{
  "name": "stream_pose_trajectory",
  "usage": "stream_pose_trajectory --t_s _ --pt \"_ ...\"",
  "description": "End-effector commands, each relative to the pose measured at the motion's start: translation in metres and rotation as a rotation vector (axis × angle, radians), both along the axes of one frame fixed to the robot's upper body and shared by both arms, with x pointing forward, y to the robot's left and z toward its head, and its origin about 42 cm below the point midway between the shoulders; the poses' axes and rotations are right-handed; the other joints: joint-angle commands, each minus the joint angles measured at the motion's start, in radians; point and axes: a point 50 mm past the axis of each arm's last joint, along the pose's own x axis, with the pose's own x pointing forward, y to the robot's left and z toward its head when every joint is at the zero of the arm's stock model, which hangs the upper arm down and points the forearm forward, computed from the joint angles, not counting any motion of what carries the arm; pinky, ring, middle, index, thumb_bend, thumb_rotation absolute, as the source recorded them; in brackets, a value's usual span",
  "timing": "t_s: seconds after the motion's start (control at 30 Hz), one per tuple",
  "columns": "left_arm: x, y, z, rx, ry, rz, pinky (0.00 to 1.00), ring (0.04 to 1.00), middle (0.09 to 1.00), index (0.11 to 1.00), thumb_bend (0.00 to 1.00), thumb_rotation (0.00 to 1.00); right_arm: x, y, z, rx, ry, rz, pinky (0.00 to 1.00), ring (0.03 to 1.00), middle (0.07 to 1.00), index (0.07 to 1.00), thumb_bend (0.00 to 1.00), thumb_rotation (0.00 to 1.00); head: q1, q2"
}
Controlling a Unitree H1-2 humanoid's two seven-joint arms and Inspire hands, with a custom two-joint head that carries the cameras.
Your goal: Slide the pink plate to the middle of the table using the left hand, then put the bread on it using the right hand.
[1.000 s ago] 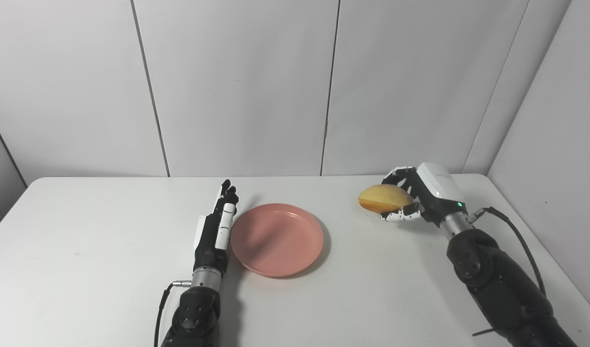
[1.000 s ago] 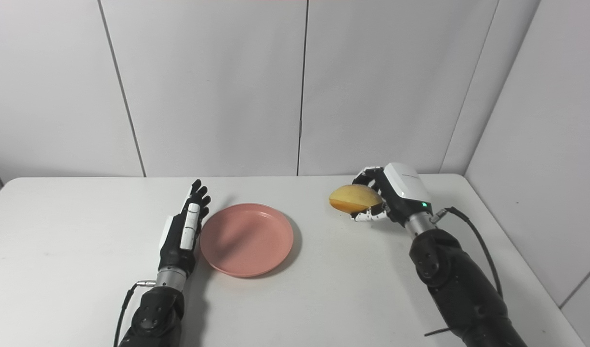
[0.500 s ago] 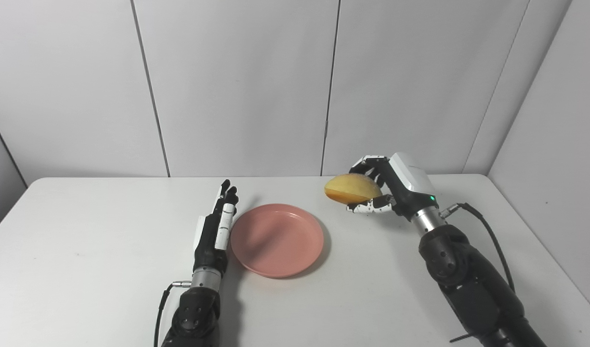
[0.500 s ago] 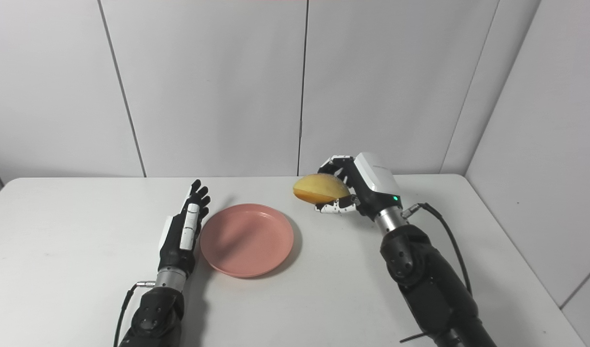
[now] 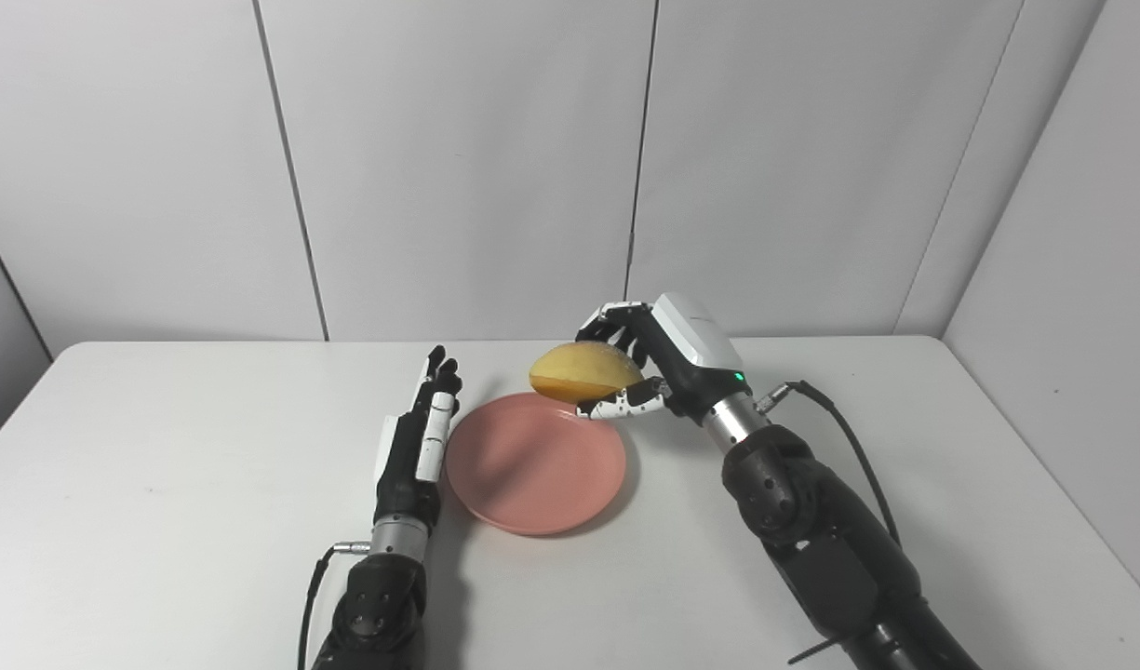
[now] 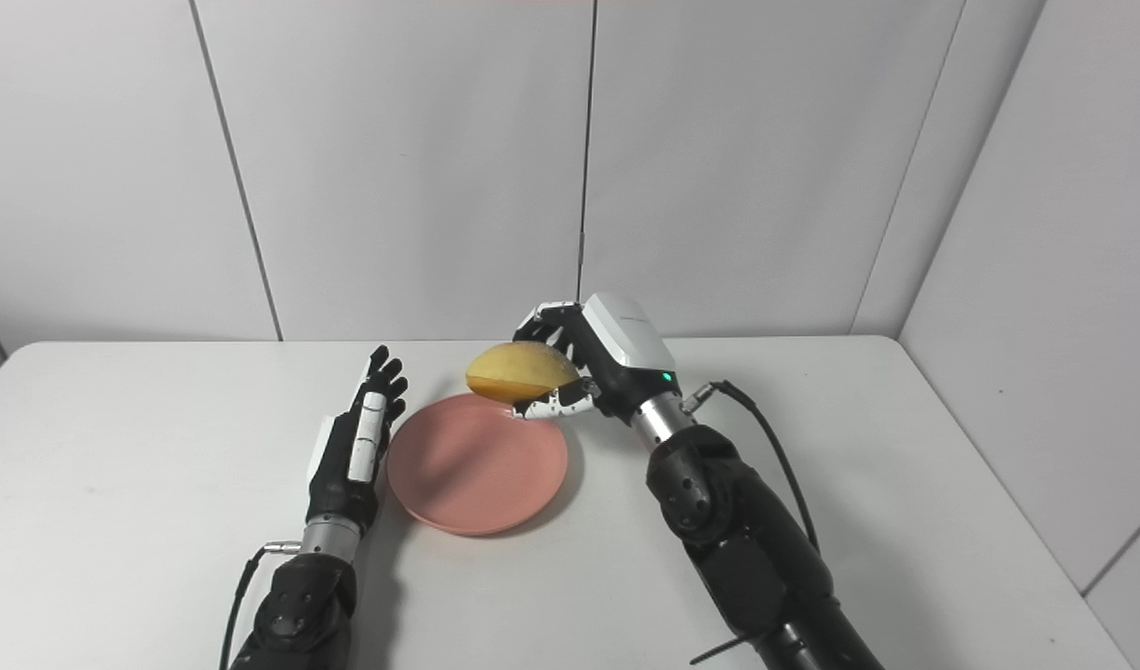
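Note:
The pink plate (image 5: pixel 532 465) lies flat near the middle of the white table (image 5: pixel 160 447). My left hand (image 5: pixel 421 437) stands on edge along the plate's left rim, fingers straight and apart, holding nothing. A golden-yellow bread roll (image 5: pixel 583 371) hangs in the air above the plate's far right rim, with my right hand (image 5: pixel 667 358) shut on it, fingers over the top and thumb beneath. In the right eye view the bread (image 6: pixel 520 371) is over the plate's (image 6: pixel 476 465) far edge, in my right hand (image 6: pixel 607 358).
The table ends at grey wall panels (image 5: pixel 458 167) behind and a side wall (image 5: pixel 1072 279) on the right. A black cable (image 5: pixel 849 447) trails from my right wrist over the table.
My right hand has carried the bread leftward from the table's right side to above the plate's far rim. The left hand and the plate have stayed still.

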Motion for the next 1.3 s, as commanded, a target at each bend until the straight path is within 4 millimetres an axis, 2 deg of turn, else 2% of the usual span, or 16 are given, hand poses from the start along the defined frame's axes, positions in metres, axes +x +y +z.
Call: stream_pose_trajectory --t_s 0.0,0.23,0.47,0.67,0.87,1.0,1.27 --pt "-0.014 0.007 -0.024 0.018 0.048 0.009 0.97 0.965 0.98 0.976 0.73 1.0 0.007 0.012 0.03 0.017 -0.101 0.04 0.27 0.351 0.455 0.493 0.49 0.13 0.001 0.0" --pt "-0.014 0.006 -0.024 0.015 0.064 0.02 0.97 0.961 0.972 0.964 0.75 1.0 0.015 0.035 0.019 -0.042 -0.07 0.065 0.34 0.433 0.523 0.494 0.49 0.13 0.005 0.002" --pt "-0.014 0.007 -0.024 0.018 0.062 0.015 0.97 0.966 0.976 0.969 0.74 1.0 0.017 0.045 0.008 -0.063 -0.066 0.072 0.3 0.39 0.492 0.494 0.49 0.13 0.011 0.004" --pt "-0.014 0.006 -0.024 0.015 0.057 0.012 0.97 0.96 0.975 0.971 0.74 1.0 0.017 0.05 0.0 -0.094 -0.045 0.083 0.29 0.372 0.47 0.494 0.49 0.13 0.012 0.003" --pt "-0.014 0.003 -0.023 0.006 0.05 0.006 0.96 0.969 0.98 0.973 0.74 1.0 0.018 0.05 -0.012 -0.114 -0.002 0.079 0.34 0.418 0.509 0.494 0.49 0.13 0.013 0.003" --pt "-0.014 0.002 -0.023 0.01 0.047 0.014 0.96 0.959 0.974 0.967 0.74 1.0 0.019 0.048 -0.017 -0.135 0.018 0.069 0.31 0.395 0.507 0.495 0.49 0.13 0.013 0.004" --pt "-0.015 0.002 -0.024 0.013 0.045 0.013 0.98 0.967 0.973 0.966 0.75 1.0 0.02 0.045 -0.029 -0.15 0.056 0.057 0.38 0.46 0.551 0.495 0.49 0.13 0.015 0.007"
